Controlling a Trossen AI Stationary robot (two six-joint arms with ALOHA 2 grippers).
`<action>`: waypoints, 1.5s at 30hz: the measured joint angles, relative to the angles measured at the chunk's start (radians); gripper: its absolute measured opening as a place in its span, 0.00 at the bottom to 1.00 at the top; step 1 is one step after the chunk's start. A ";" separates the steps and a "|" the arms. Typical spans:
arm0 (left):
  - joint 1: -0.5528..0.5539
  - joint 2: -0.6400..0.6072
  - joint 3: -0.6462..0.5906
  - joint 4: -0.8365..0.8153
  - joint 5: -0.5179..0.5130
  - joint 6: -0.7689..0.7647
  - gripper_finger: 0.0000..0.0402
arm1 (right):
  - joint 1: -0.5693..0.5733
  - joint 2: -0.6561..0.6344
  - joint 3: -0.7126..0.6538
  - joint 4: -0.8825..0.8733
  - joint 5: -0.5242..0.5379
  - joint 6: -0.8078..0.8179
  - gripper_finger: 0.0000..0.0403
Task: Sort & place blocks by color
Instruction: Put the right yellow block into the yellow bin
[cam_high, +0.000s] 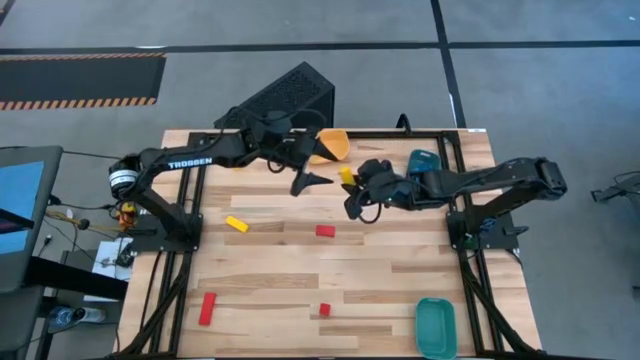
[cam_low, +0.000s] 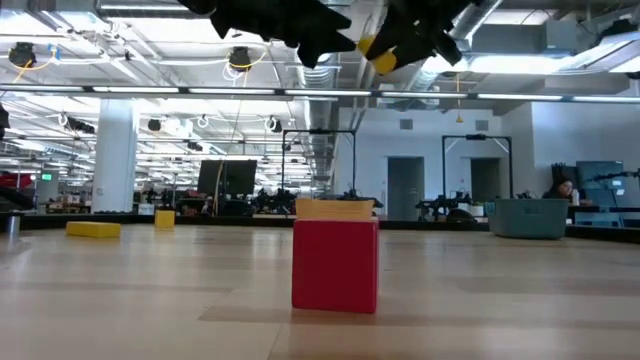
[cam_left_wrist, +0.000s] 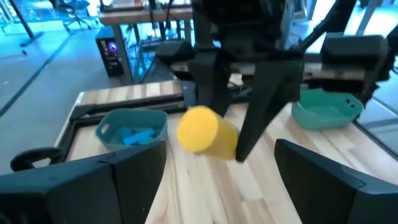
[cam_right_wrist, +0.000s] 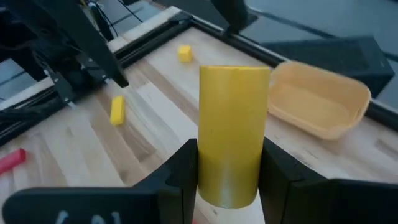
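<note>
We hold a yellow cylinder (cam_right_wrist: 233, 134) in the right tool (cam_high: 350, 180), jaws part closed on its sides, raised above the desk (cam_high: 400, 300) near the far edge. In the right wrist view the cylinder stands upright between the pads, gripped low, with most of its length free above them.

The left tool (cam_high: 308, 180) hangs just beside it, jaws spread wide and empty.

Risks we judge from here:
- The round surface gives the flat pads little contact; a quick swing could let the cylinder pivot or slip out.
- The two tools are close; moving either without clearing the other may cause a collision.
- The orange tray (cam_high: 330, 145) lies near, beyond the left tool; a release from height could bounce the cylinder out or miss the rim.

Yellow blocks (cam_high: 236, 224) and red blocks (cam_high: 325, 231) remain loose on the desk; a dropped cylinder could roll into them.
</note>
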 joint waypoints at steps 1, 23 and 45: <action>-0.004 0.000 0.000 0.019 -0.002 -0.016 0.73 | 0.005 0.000 0.000 0.017 0.000 -0.018 0.32; -0.010 0.000 0.000 0.057 0.064 -0.192 0.64 | 0.030 0.004 0.002 0.191 -0.017 -0.292 0.32; -0.018 0.118 0.000 0.157 0.245 -0.259 0.25 | 0.078 0.003 0.003 0.077 -0.030 -0.168 0.32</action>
